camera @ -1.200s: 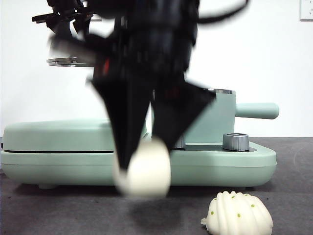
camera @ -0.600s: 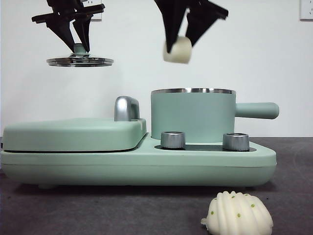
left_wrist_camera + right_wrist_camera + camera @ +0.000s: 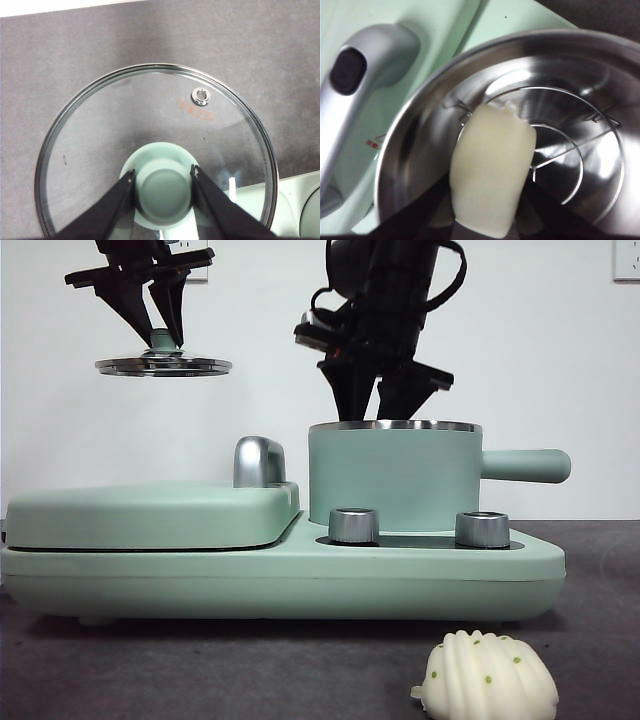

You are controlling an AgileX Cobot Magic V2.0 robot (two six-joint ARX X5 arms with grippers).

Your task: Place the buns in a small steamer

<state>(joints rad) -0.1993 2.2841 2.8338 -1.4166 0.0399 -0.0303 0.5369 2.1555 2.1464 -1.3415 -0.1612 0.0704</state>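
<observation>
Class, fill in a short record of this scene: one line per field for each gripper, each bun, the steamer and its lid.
left gripper: shut on the lid's knob, held high
lid: glass, off the pot
right gripper: fingers inside the steamer, shut on the smooth bun
smooth bun: above the wire rack
ribbed bun: on the table in front
steamer: open, on the base

My right gripper (image 3: 378,412) has lowered the smooth bun (image 3: 491,175) from above the steamer (image 3: 395,480) into its rim.

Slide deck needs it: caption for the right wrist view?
Right gripper lowers the smooth white bun into the open steamer, above its wire rack.
</observation>
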